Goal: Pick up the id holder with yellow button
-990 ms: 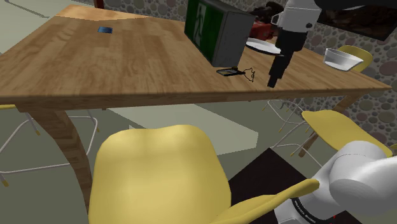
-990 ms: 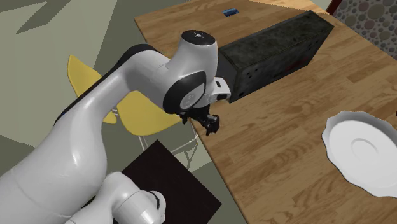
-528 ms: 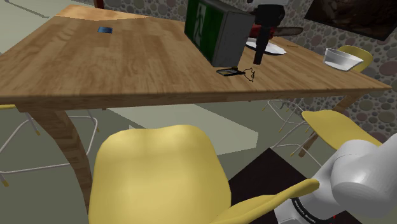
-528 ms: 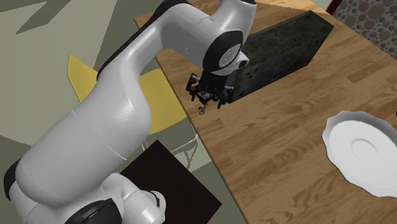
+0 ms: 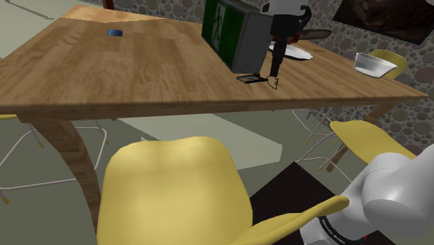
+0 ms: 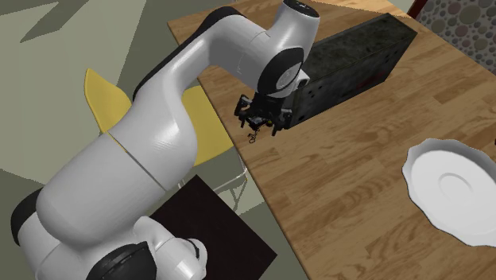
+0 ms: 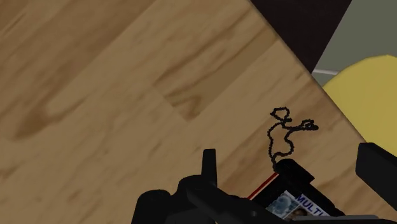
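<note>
the id holder lies flat on the wooden worktop, close to the near edge in the shoulder view, just in front of the dark box with the green face. its thin black chain trails loose toward that edge. the claw hangs just above, fingers spread, with the holder's end between them and untouched. it looks light, thin and flat, likely slick, so a pinch across its narrow body should serve. the limp chain would give no firm hold.
</note>
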Robot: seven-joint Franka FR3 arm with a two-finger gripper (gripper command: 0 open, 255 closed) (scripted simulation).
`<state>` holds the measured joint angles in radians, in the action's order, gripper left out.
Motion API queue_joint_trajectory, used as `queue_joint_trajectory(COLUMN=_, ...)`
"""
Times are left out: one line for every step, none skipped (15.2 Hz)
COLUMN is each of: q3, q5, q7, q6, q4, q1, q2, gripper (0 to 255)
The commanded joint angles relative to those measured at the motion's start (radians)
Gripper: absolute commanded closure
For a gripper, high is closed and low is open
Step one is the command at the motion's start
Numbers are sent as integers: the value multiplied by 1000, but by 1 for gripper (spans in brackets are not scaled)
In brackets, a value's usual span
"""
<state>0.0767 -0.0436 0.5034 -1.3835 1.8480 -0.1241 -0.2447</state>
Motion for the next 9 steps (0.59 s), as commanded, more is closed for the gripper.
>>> queue_joint_trajectory(q3=0, q5=0, q7=0, q6=-9, q4=22, q1=0, q2=2, gripper=0)
queue_joint_trajectory(q3=-1, q5=0, q7=0, q6=-9, q4=22, q1=0, q2=2, gripper=0)
queue_joint_trajectory(q3=0, q5=0, q7=0, q6=-9, q4=22, q1=0, q2=3, gripper=255)
queue_joint_trajectory(q3=0, q5=0, q7=1, q6=-11, q4=29, q1=0, q2=-2, gripper=255)
queue_joint_trajectory(q3=-1, q5=1, q7=0, q6=-9, q4=36, q1=0, q2=-12, gripper=255)
queue_joint_trajectory(q3=0, q5=1, q7=1, q6=-11, q4=34, q1=0, q2=-8, gripper=255)
queue_joint_trajectory(q3=-2, q5=-1, q7=-2, q6=-8, q4=30, q1=-1, q2=-7, gripper=255)
queue_joint_trajectory(q3=-2, q5=-1, q7=-2, q6=-3, q4=23, q1=-1, q2=-4, gripper=255)
queue_joint_trajectory(q3=-3, q5=-2, q7=-5, q6=-1, q4=14, q1=-2, q2=2, gripper=255)
